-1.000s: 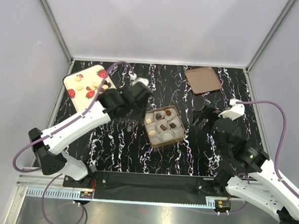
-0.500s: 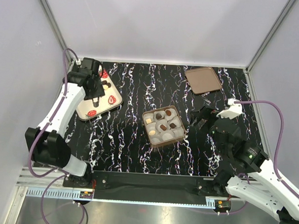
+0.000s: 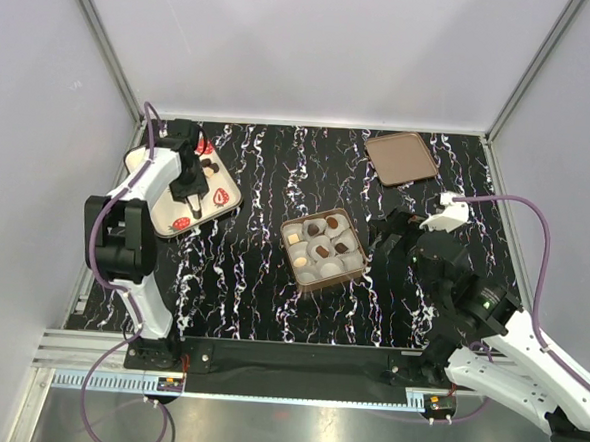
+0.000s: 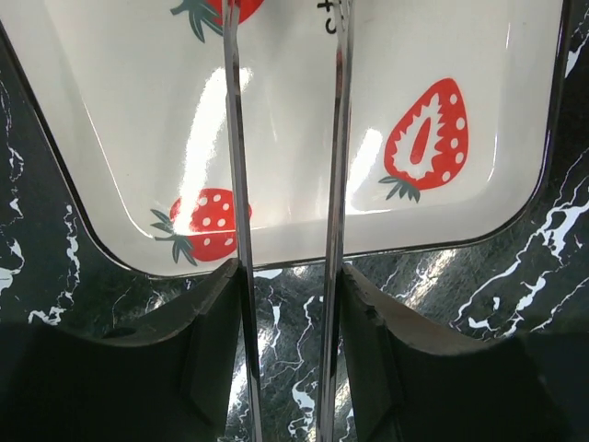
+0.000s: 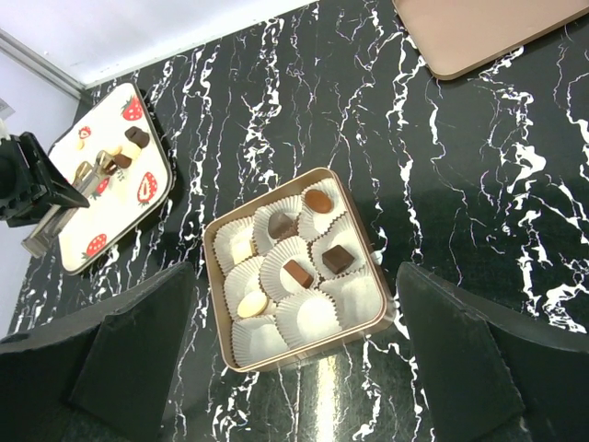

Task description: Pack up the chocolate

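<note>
Several small dark and cream chocolates (image 5: 297,273) sit in white paper cups in the tan box (image 3: 309,280) at the table's middle. A few more chocolates (image 5: 136,136) lie on the white strawberry-print plate (image 3: 160,211) at the far left. My left gripper (image 3: 188,186) is at that plate and is shut on metal tongs (image 4: 336,166). In the left wrist view the gripper (image 4: 292,272) is over the plate's near edge (image 4: 138,120), and the tong tips run out of frame. My right gripper (image 3: 386,235) is open and empty, right of the box; it also shows in the right wrist view (image 5: 294,276).
The flat brown box lid (image 3: 401,157) lies at the back right. White enclosure walls stand close behind and beside the plate. Black marbled tabletop (image 3: 251,288) lies between the plate and the box.
My left arm has swung from beside the box to the plate at the far left, carrying the tongs. My right gripper has edged slightly left toward the box.
</note>
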Action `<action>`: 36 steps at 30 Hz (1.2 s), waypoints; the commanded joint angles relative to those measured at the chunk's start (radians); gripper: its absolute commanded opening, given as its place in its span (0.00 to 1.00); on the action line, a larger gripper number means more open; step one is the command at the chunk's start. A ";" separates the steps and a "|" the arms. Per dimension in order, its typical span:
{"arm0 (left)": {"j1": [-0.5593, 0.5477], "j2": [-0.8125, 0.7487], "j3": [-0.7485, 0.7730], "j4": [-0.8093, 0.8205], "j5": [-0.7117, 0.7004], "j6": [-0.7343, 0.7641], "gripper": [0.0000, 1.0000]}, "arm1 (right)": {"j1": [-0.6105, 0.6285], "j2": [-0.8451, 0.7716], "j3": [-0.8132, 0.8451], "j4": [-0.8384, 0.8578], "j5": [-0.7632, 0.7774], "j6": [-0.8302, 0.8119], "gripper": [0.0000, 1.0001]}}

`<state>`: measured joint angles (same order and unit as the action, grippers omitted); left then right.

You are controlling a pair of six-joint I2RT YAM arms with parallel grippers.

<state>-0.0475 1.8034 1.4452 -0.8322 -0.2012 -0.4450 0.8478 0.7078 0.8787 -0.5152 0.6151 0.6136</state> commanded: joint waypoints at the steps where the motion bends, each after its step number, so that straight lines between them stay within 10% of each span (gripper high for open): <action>1: 0.014 0.005 0.070 0.050 -0.021 -0.003 0.47 | -0.007 0.005 -0.012 0.050 0.018 -0.026 1.00; 36: 0.072 -0.107 0.118 -0.013 0.069 0.054 0.31 | -0.007 0.030 0.028 0.037 0.037 -0.028 1.00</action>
<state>0.0254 1.8240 1.5257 -0.8452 -0.1589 -0.4141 0.8478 0.7532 0.8635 -0.4633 0.6186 0.5884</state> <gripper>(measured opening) 0.345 0.994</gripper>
